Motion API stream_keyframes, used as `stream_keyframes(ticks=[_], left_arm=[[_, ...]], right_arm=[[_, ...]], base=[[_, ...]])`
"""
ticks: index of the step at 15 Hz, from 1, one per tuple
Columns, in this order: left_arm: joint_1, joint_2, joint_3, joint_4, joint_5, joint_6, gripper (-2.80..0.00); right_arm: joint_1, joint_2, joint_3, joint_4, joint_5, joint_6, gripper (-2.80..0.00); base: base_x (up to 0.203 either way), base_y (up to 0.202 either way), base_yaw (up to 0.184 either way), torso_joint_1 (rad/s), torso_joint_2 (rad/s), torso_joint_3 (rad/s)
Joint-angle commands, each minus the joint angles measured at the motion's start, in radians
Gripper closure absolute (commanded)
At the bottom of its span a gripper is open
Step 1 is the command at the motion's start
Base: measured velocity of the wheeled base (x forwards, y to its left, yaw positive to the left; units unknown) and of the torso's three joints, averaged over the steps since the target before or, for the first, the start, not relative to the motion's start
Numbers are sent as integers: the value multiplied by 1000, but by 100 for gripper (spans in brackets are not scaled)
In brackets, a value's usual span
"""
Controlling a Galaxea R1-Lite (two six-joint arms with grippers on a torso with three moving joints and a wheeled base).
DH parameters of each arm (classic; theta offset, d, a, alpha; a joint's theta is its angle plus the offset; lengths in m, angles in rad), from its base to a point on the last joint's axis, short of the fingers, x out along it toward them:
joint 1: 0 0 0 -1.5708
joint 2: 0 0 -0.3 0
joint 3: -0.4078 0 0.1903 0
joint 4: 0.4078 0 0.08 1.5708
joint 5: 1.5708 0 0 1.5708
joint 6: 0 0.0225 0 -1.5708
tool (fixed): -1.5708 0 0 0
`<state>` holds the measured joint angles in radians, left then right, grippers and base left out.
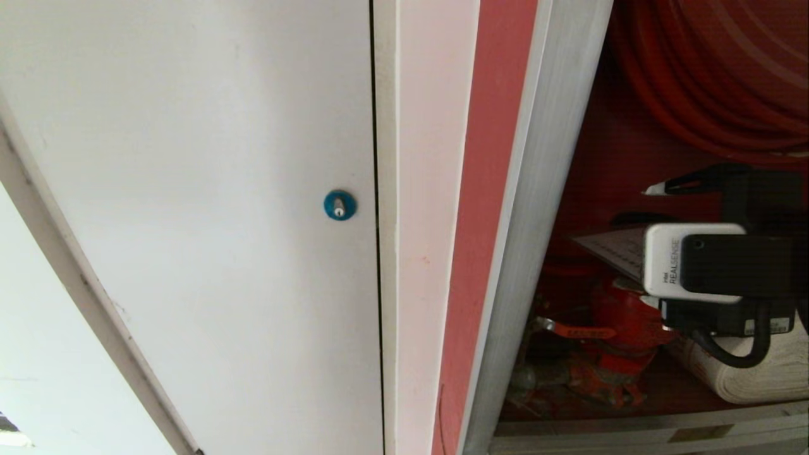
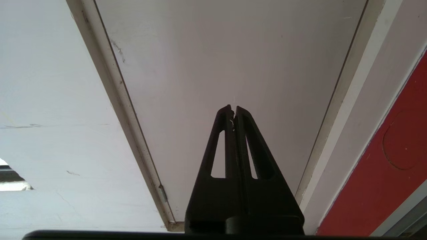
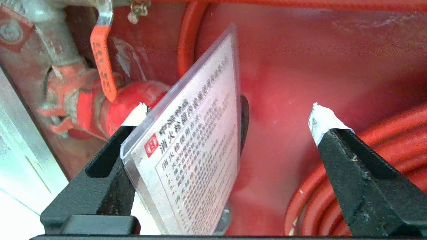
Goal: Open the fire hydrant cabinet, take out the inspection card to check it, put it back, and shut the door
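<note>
Right gripper: jaws wide apart, clamping nothing; inspection card leans against one finger, long axis along the fingers
Left gripper: closed, farther off

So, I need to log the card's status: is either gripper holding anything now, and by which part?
Nothing is held. The right gripper has its jaws wide apart; the inspection card leans against one jaw inside the fire hydrant cabinet. The left gripper is shut and empty.
</note>
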<state>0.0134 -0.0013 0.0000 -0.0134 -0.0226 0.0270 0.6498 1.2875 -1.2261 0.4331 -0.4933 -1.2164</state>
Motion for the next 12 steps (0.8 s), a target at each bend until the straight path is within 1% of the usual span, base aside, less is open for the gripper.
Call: stream_keyframes(ticks=[1, 8, 12], left_arm=[[0, 1, 8, 0, 0, -1, 0], [0, 1, 8, 0, 0, 1, 0], [0, 1, 8, 0, 0, 1, 0]], right_arm=[[1, -39, 13, 3, 9, -28, -280], [1, -94, 58, 7, 37, -42, -280], [-9, -55, 47, -10, 37, -37, -280]], base=[[0, 0, 0, 0, 0, 0], [0, 0, 0, 0, 0, 0], [0, 0, 0, 0, 0, 0]])
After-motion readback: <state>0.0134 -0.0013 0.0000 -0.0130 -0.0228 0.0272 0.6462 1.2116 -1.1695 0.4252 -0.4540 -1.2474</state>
